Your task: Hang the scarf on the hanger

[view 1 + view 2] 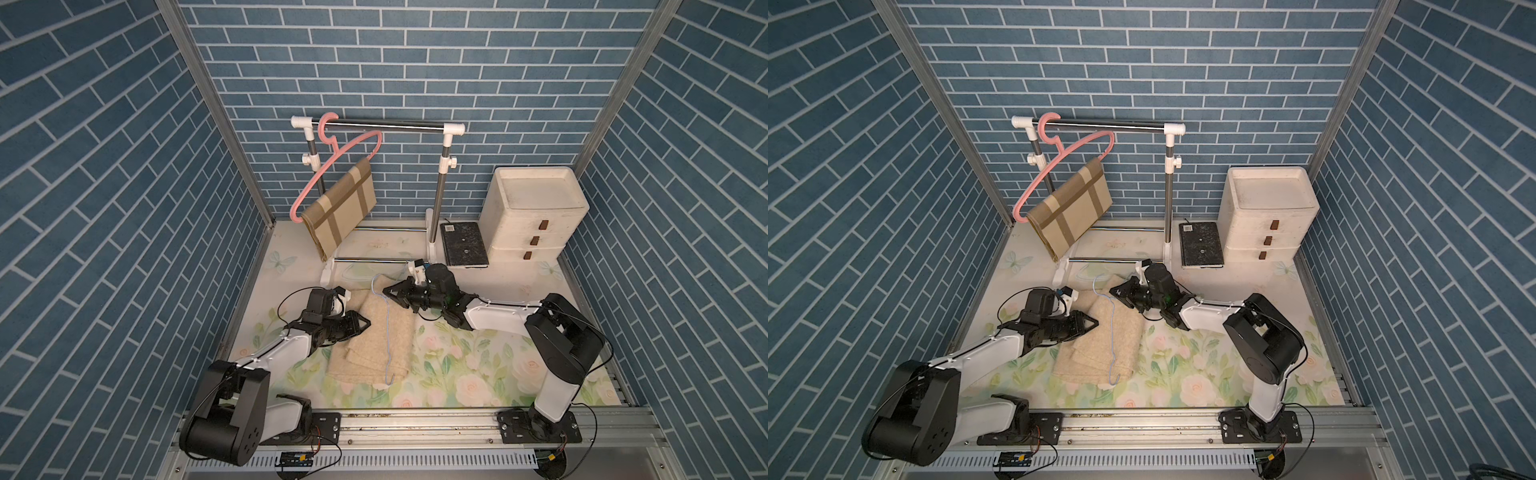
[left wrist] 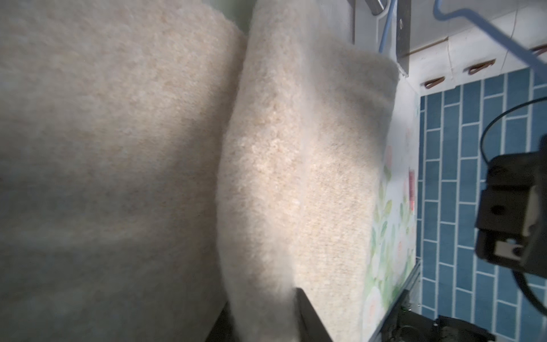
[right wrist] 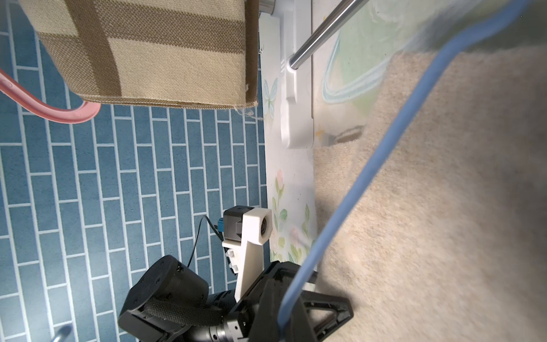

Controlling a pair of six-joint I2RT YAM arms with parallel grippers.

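While the left pincer (image 1: pixel 365 323) pinches a fold of the beige scarf (image 1: pixel 365 353) on the counter (image 1: pixel 457 365), the right pincer (image 1: pixel 385 291) is clamped on the blue hanger (image 1: pixel 387 332) across it.

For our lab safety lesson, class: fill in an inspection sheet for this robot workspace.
Surface: floral mat, flat.
Job's things: scarf lies bunched on the mat; hanger runs across it.
Clutter: rack with pink hanger carrying plaid scarf; drawers; dark slab.
Grippers: left gripper shut on a scarf fold; right gripper shut on the hanger's far end.
Cables: black cables loop loose beside both arms.
Surroundings: blue brick walls on three sides.
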